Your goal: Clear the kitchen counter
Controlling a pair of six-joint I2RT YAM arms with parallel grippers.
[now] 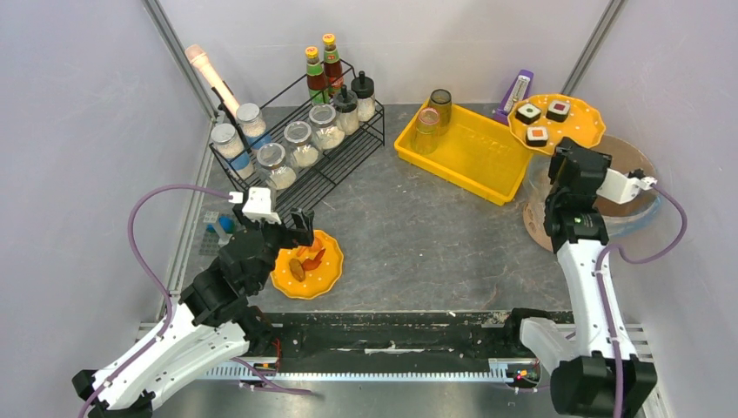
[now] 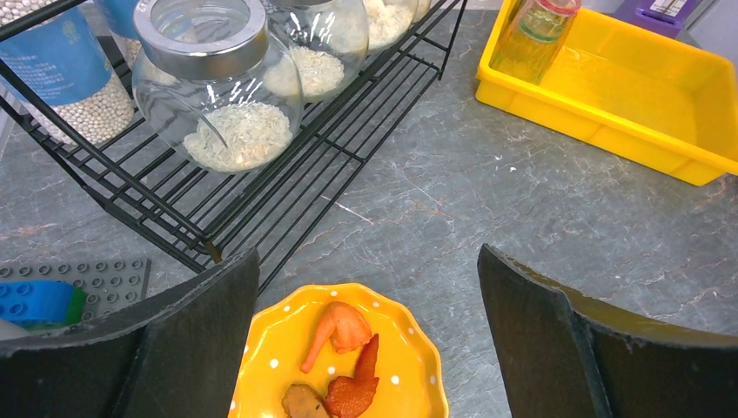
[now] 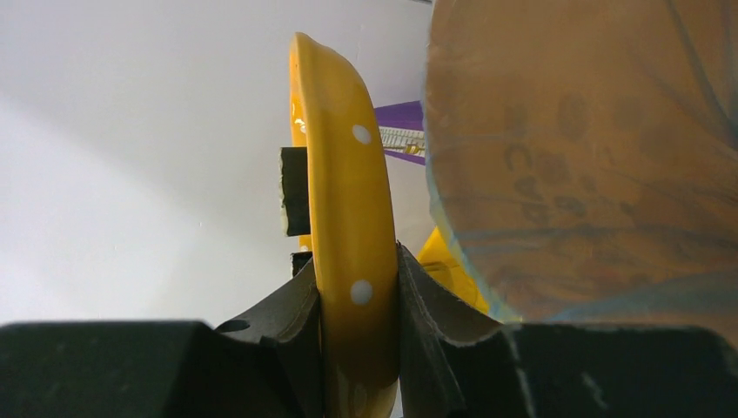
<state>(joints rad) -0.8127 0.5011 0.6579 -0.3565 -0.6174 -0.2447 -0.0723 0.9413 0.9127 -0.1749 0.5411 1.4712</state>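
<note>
The dark-grey kitchen counter (image 1: 435,235) spans the top view. A yellow dotted plate (image 1: 309,270) with toy chicken pieces (image 2: 344,335) lies near its front left. My left gripper (image 1: 287,228) is open well above the counter. A second yellow dotted plate (image 1: 581,122) with three sushi pieces (image 1: 528,111) is at the back right. My right gripper (image 1: 564,155) is shut on its rim (image 3: 348,226), and the plate is seen edge-on in the right wrist view.
A black wire rack (image 1: 296,152) with jars and sauce bottles stands at the back left. A yellow tray (image 1: 470,157) holds two tumblers (image 1: 432,117). A round clear tub stands at the right. A purple object (image 1: 518,91) is behind. Toy bricks (image 2: 43,300) lie left.
</note>
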